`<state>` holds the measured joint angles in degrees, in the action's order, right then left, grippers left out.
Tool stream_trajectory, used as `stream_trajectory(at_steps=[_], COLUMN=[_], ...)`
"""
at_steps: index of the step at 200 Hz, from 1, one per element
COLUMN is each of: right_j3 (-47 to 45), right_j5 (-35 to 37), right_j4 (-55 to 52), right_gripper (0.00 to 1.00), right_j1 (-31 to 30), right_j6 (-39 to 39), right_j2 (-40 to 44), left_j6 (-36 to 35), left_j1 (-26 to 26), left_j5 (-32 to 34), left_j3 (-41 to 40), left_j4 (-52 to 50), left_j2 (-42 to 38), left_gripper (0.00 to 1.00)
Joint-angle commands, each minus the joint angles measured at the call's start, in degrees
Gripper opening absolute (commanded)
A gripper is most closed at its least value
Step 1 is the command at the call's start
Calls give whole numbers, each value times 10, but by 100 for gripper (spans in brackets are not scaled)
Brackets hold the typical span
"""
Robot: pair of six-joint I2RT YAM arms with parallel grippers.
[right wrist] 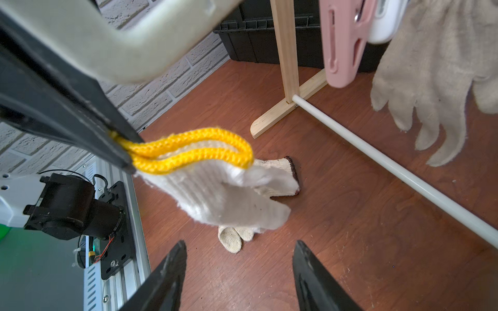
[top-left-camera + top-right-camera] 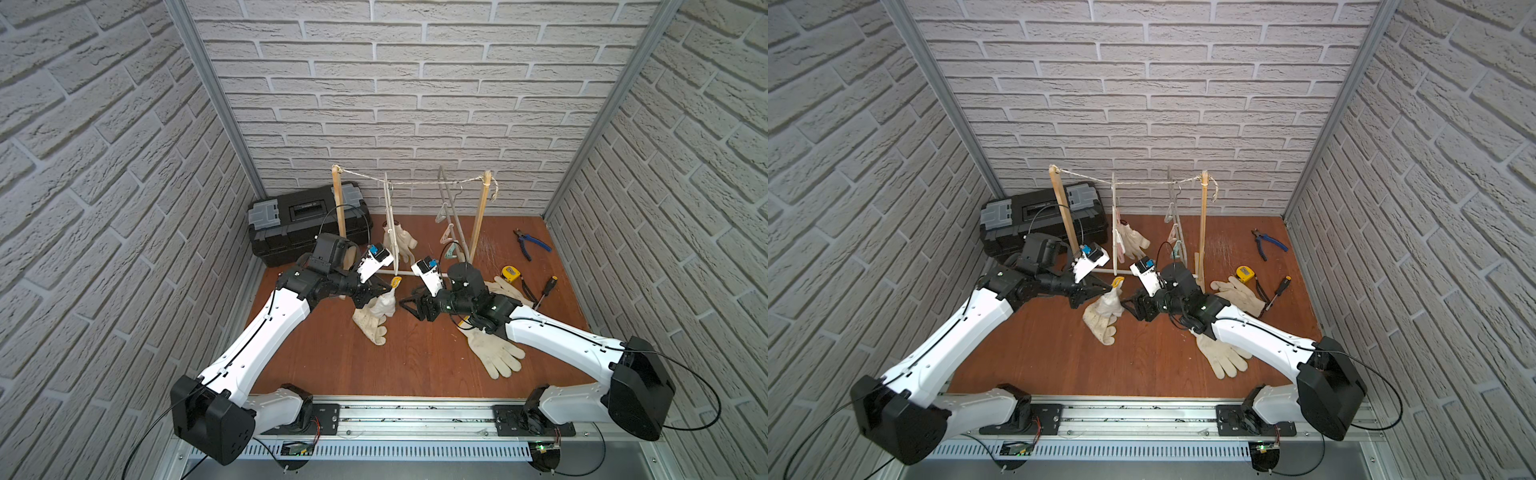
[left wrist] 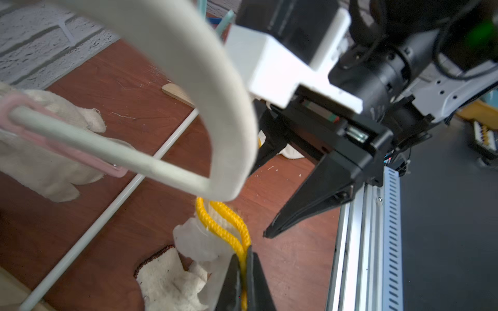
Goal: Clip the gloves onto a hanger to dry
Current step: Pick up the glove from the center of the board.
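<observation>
**Left claw pinching glove cuff beneath hanger**

The left claw is pinching the yellow cuff of an off-white glove. Its jaws are pressed together on the knit, just below the lower corner of a white hanger that is hanging from a string line. The glove is dangling over a second glove, which is lying on the brown tabletop. The right claw is facing the held glove from just beside it, jaws spread and gripping nothing. A third glove is hanging from a pink clip on the same hanger. Two more gloves are lying by the right arm, near a tape measure and a screwdriver.
</observation>
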<state>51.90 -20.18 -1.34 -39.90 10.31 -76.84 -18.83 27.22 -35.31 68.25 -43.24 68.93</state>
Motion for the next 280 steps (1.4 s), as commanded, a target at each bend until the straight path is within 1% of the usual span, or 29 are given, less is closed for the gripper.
stream_trajectory(at_steps=[1,12,25,42,65,102,123,139,151,161,183,220,230,243,262,271,280], right_j3=[27,29,30,23,17,-2,-19,-24,-23,-23,-30,-43,-49,-52,-52,-47,-31], right_j5=[-31,-38,-67,-107,-144,-154,-172,-191,-205,-217,-242,-267,-269,-266,-247,-231,-212], right_j4=[4,18,39,82,108,143,187,212,218,222,246,258,255,235,184,151,97], right_gripper=[65,66,66,66,65,65,64,62,59,54,39,10,5,3,4,4,4], right_j1=[3,3,3,3,3,4,12,19,20,21,26,36,37,39,39,39,39], right_j6=[-79,-99,-121,-134,-142,-138,-116,-100,-93,-88,-67,-39,-35,-39,-59,-70,-92], right_j2=[10,6,-2,-14,-28,-30,-36,-43,-49,-53,-56,-38,-26,-14,5,12,14], left_j6=[-97,-107,-115,-119,-119,-121,-118,-118,-118,-117,-111,-100,-97,-93,-88,-83,-77], left_j1=[22,32,45,55,59,58,58,59,58,57,55,48,46,43,38,36,32], left_j5=[79,101,121,127,120,102,82,80,79,76,77,89,93,102,113,114,115], left_j3=[26,31,33,31,29,22,26,28,28,27,21,14,14,12,8,5,1], left_j4=[-97,-106,-109,-103,-88,-73,-75,-77,-75,-71,-58,-51,-49,-45,-30,-20,-7], left_j2=[-5,-6,-8,-14,-29,-48,-48,-48,-48,-49,-52,-47,-45,-43,-40,-38,-35], left_gripper=[0,0,0,0,0,0,0,0,0,0,0,0,0,0,1,6,15])
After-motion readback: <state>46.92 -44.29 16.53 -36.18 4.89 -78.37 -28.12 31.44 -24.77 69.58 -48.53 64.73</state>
